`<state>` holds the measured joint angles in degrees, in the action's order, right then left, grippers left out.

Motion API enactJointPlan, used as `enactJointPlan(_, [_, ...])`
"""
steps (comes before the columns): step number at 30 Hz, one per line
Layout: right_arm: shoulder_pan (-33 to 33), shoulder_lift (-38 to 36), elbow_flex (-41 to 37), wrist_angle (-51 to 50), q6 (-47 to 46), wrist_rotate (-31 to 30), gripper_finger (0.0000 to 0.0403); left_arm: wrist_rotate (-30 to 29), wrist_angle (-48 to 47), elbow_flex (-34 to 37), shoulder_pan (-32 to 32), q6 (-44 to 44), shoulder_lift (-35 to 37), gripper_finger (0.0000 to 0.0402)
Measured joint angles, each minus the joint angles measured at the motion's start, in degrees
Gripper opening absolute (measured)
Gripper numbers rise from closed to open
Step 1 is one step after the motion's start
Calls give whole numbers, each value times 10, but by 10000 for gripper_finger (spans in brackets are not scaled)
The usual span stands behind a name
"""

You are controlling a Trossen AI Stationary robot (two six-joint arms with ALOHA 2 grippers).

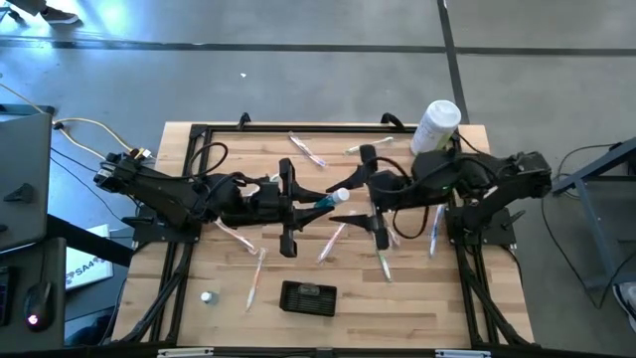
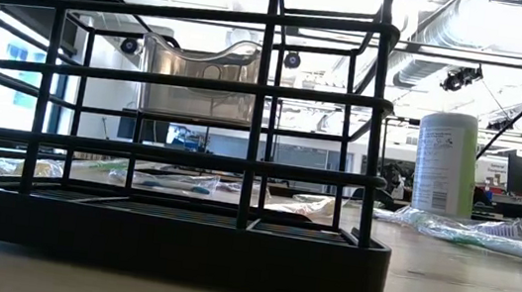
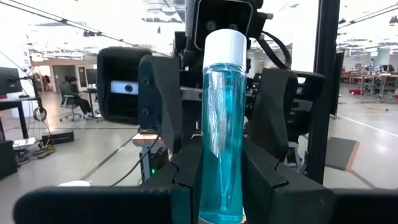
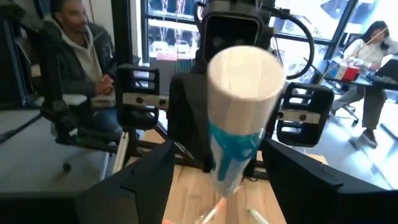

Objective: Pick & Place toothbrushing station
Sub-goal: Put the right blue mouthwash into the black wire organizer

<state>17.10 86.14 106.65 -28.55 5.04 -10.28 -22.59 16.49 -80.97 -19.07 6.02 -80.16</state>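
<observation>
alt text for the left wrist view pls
A clear tube of blue liquid with a white cap stands upright, clamped in the left gripper. Facing it close behind is the right gripper, its dark fingers on either side of the tube, with an open office floor beyond.

- A tall white cylindrical container [image 1: 436, 124] stands at the wooden table's [image 1: 417, 298] far right corner.
- Wrapped toothbrushes [image 1: 254, 275] lie scattered across the table.
- A small white cap [image 1: 208, 296] sits near the front left.
- A person sits in a chair [image 4: 74, 68] behind.
</observation>
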Motion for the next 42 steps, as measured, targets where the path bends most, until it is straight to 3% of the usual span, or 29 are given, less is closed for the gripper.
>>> enactJointPlan(15, [0, 4, 1, 33, 41, 17, 205, 2, -11, 0, 0, 4, 0, 68])
enactJointPlan(30, [0, 4, 1, 27, 42, 17, 79, 17, 1, 1, 0, 5, 0, 68])
enactJointPlan(34, [0, 3, 1, 25, 44, 16, 73, 22, 0, 1, 0, 5, 0, 68])
enactJointPlan(37, [0, 3, 1, 24, 45, 14, 73, 22, -1, 1, 0, 3, 0, 97])
enactJointPlan(42, [0, 0, 1, 6, 54, 9, 72, 18, -6, 1, 0, 2, 0, 187])
